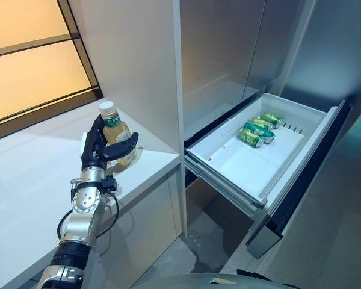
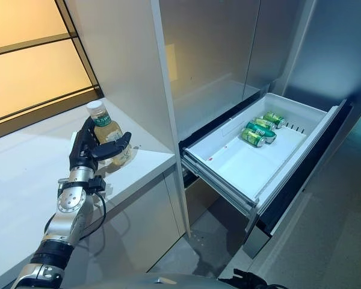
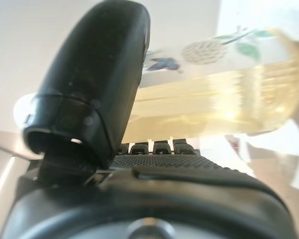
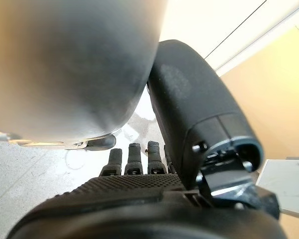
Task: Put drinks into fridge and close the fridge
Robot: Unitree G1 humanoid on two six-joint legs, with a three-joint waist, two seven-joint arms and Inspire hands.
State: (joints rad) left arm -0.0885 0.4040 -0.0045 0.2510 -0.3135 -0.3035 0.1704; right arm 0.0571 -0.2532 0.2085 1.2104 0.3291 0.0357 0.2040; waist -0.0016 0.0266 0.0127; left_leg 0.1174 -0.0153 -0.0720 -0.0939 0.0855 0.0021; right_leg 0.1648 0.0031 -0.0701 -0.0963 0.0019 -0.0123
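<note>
A clear bottle (image 1: 116,133) of pale yellow drink with a white cap is upright on or just above the white counter (image 1: 24,180), near its right end. My left hand (image 1: 96,153) is open around it, with the thumb across its front and the fingers behind. The left wrist view shows the thumb (image 3: 94,89) in front of the bottle (image 3: 214,104). The fridge drawer (image 1: 228,176) is pulled out to the right and holds green cans (image 1: 259,129) at its far end. My right hand (image 4: 199,114) is idle and empty, with relaxed fingers.
A tall white partition stands between the counter and the open fridge drawer. The drawer's front half is bare white. Its dark front panel (image 1: 301,192) juts out over the grey floor. A window (image 1: 30,54) runs behind the counter.
</note>
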